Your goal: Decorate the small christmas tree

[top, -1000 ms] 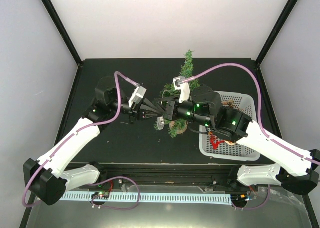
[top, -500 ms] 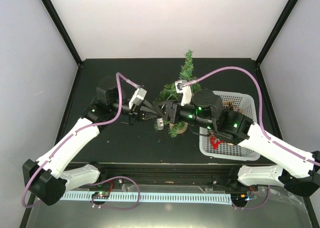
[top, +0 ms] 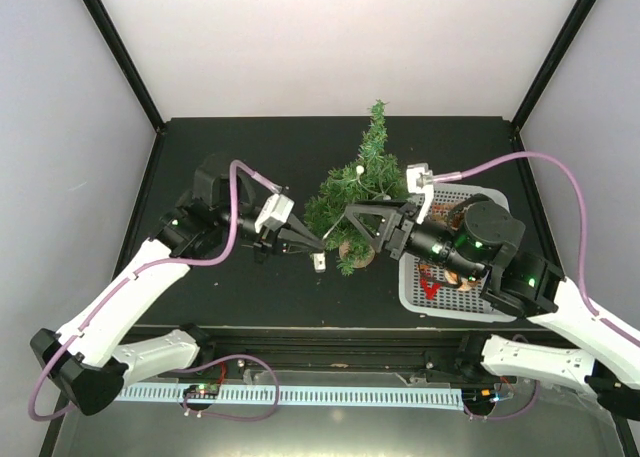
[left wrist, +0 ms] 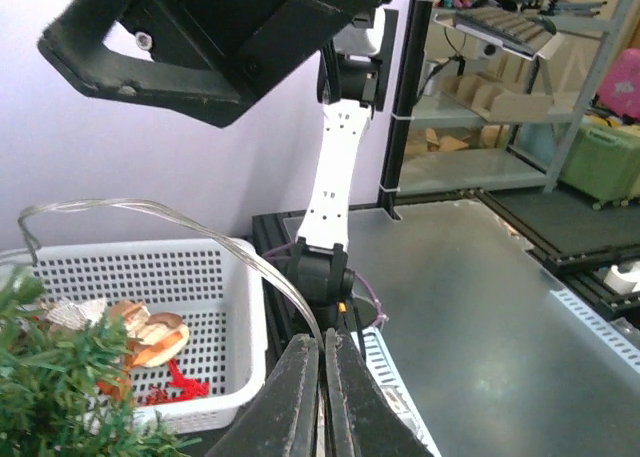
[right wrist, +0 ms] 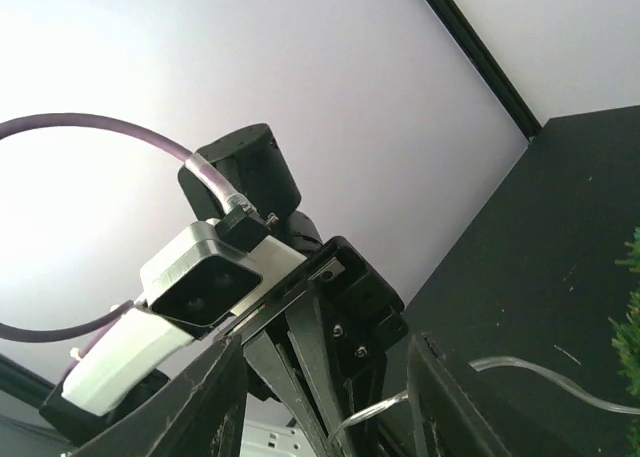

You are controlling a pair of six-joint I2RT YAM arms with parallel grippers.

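The small christmas tree [top: 365, 182] stands mid-table on its round tan base [top: 357, 253]. A clear light wire [left wrist: 210, 242] lies over its branches, with a white bulb [top: 358, 169] showing among the needles. My left gripper [top: 318, 243] is shut on that wire at the tree's left side, and a small white piece [top: 318, 262] hangs just below it. In the left wrist view the wire runs straight into the closed fingertips [left wrist: 307, 362]. My right gripper [top: 347, 227] stands open high over the tree, holding nothing. Between its fingers [right wrist: 215, 402] I see the left gripper and the wire [right wrist: 510, 365].
A white basket [top: 502, 205] sits right of the tree, under the right arm, holding a red ornament [top: 430, 283] and wooden ones [top: 462, 217]. Black frame posts rise at the table's back corners. The two grippers are close together high over the table.
My right gripper has opened and pulled back to the right, off the tree's left side. The left gripper has shifted slightly toward the table's front, still shut on the wire.
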